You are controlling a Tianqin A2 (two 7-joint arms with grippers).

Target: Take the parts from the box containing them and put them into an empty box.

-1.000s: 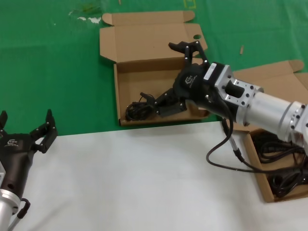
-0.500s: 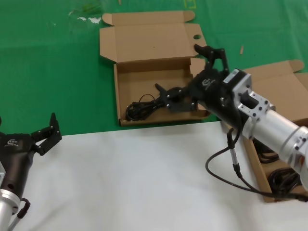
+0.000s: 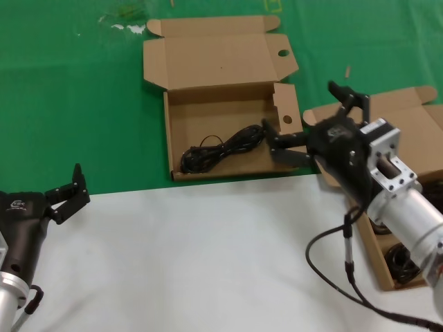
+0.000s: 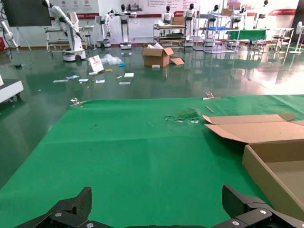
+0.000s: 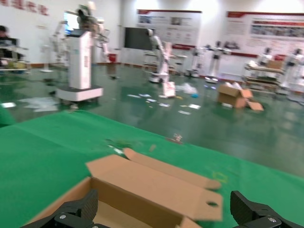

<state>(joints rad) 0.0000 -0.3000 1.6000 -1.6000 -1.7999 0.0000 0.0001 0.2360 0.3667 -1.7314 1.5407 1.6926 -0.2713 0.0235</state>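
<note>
Right gripper [image 3: 315, 114] sits centre-right in your head view, fingers spread wide, nothing in them, over the right edge of the shallow brown cardboard box with a round hole in its lid tab [image 3: 218, 66]. One thin black cable bundle [image 3: 223, 147] lies inside that box, toward its front. More black cable bundles [image 3: 405, 259] sit in the plain brown cardboard box [image 3: 408, 114] at lower right. Left gripper [image 3: 45, 194] is parked at lower left, fingers spread.
</note>
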